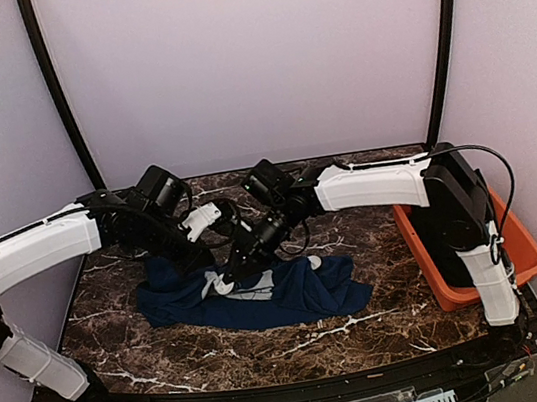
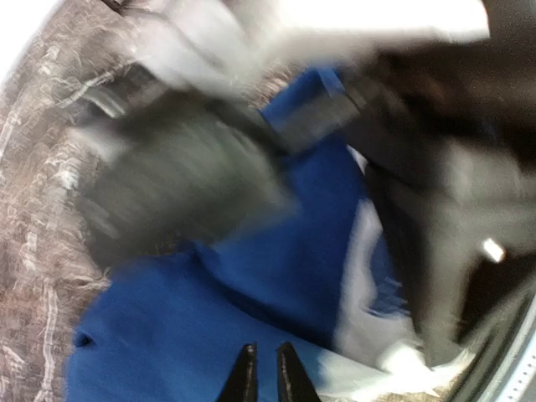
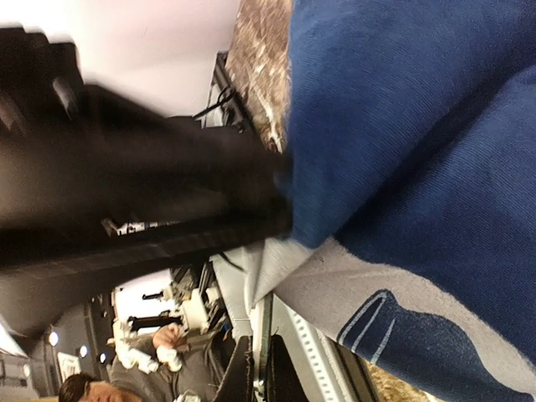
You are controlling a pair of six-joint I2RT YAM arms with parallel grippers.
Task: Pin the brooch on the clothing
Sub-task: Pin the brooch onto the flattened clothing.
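L gripper [image 2: 266,378] tips sit right under my wrist cam, thin slit between them, can't tell if fully closed. R gripper [image 3: 258,368] is closed, tips pinching something thin and pale. Both are low over the crumpled navy blue cotton T-shirt w/ grey-white print [image 1: 302,292], which lies mid dark marble-pattern table [image 1: 369,333]; brooch I can't make out.

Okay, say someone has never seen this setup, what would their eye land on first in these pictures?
A crumpled navy T-shirt with a pale chest print lies in the middle of the dark marble table. The left arm and the right arm lean in from either side and converge right over it. An orange bin sits at the table's right edge.
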